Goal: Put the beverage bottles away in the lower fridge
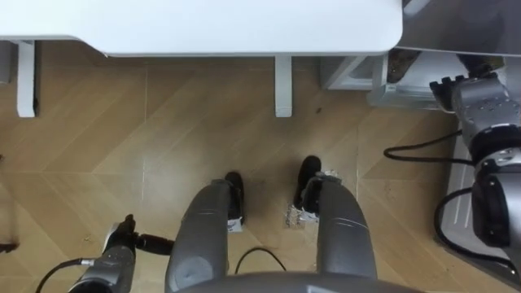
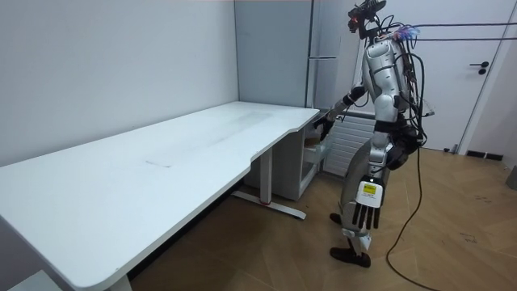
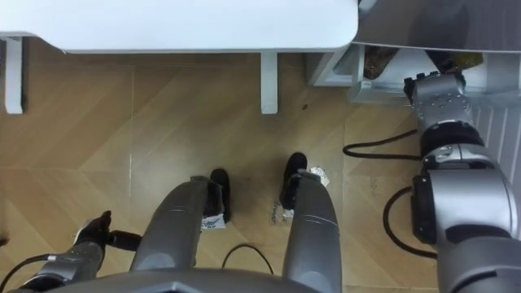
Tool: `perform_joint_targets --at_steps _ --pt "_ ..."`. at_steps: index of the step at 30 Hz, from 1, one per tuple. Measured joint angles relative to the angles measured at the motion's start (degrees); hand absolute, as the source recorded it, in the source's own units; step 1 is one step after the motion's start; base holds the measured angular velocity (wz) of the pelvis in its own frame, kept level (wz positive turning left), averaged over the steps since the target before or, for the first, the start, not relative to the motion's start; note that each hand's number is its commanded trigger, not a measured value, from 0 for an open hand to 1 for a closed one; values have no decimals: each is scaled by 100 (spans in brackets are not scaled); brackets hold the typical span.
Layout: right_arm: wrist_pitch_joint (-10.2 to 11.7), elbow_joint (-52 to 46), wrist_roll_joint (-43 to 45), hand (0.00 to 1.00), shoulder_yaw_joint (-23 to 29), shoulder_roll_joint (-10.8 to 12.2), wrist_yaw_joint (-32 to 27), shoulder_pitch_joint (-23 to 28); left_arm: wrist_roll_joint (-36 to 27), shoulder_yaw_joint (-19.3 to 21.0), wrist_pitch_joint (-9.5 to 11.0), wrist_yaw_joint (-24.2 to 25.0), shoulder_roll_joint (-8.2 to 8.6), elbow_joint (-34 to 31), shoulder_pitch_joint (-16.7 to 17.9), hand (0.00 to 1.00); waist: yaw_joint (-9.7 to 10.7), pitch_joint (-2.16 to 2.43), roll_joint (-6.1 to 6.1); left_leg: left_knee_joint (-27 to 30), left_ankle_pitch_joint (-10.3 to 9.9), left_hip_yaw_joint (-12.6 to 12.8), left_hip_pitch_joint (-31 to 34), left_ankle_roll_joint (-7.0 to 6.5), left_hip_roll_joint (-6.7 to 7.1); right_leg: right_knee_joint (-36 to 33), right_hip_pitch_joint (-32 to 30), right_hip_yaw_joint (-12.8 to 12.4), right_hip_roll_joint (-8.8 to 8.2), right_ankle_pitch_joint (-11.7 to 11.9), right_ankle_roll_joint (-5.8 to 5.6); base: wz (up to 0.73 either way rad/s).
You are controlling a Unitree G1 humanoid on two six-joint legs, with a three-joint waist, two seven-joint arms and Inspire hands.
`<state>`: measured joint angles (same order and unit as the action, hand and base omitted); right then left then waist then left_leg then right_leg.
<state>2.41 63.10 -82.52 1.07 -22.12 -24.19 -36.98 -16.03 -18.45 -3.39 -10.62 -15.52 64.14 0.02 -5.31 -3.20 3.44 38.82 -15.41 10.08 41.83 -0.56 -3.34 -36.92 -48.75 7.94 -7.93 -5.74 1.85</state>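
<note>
I stand at the end of the white table (image 2: 161,162), beside the tall grey fridge (image 2: 323,48). The lower fridge's white inner compartment (image 1: 358,75) shows open at my upper right, with something brown (image 1: 399,65) inside that I cannot make out. My right hand (image 1: 446,85) reaches to that opening's edge (image 2: 323,125), its fingers open. At my side near the knee, my left hand (image 2: 367,214) hangs with straight fingers and holds nothing; it also shows at the lower left (image 1: 120,236).
The table's edge (image 1: 244,32) and its white leg (image 1: 282,85) stand just ahead of my feet on the wooden floor. A white ribbed panel (image 2: 347,141) lies beside the fridge. A closed white door (image 2: 485,81) is at the room view's right.
</note>
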Motion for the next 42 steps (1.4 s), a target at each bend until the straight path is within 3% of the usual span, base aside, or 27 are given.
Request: perform_joint_targets --at_steps 10,18,22,28,32,39,42 --pt "-60 1 10 0 -152 -11 287 128 39 1 -3 3 0 -23 24 0 16 1 7 -37 3 -5 -103 -4 -10 36 93 7 16 26 41 0" --pt "-197 322 17 0 -236 -12 760 641 43 32 -2 50 -34 3 83 0 -10 9 44 -356 4 -101 -757 -3 0 416 849 139 40 23 -24 3" --pt "-209 332 21 0 -230 -13 988 931 40 48 -17 218 -86 62 99 0 -48 36 44 -478 3 -146 -996 -4 -10 570 1141 191 76 43 -57 1" --pt "-214 365 181 0 -153 -14 1066 1203 39 343 -23 340 -96 57 206 0 -69 61 36 -545 -14 -209 -1234 -9 5 630 1420 216 90 15 -107 6" --pt "-163 143 681 0 -145 -13 991 1477 40 523 -5 324 -90 106 275 0 -80 117 33 -534 -23 -239 -1294 1 8 605 1482 223 90 -27 -108 3" --pt "40 -123 842 0 -144 3 653 1657 12 520 4 212 -66 105 477 0 49 149 12 -486 -43 -245 -1273 36 5 614 1502 222 90 -50 -136 2" --pt "216 -323 861 0 -135 42 408 2007 36 521 -4 204 -60 129 487 0 52 164 -9 -466 -47 -276 -1268 41 2 614 1525 239 95 -52 -140 4"
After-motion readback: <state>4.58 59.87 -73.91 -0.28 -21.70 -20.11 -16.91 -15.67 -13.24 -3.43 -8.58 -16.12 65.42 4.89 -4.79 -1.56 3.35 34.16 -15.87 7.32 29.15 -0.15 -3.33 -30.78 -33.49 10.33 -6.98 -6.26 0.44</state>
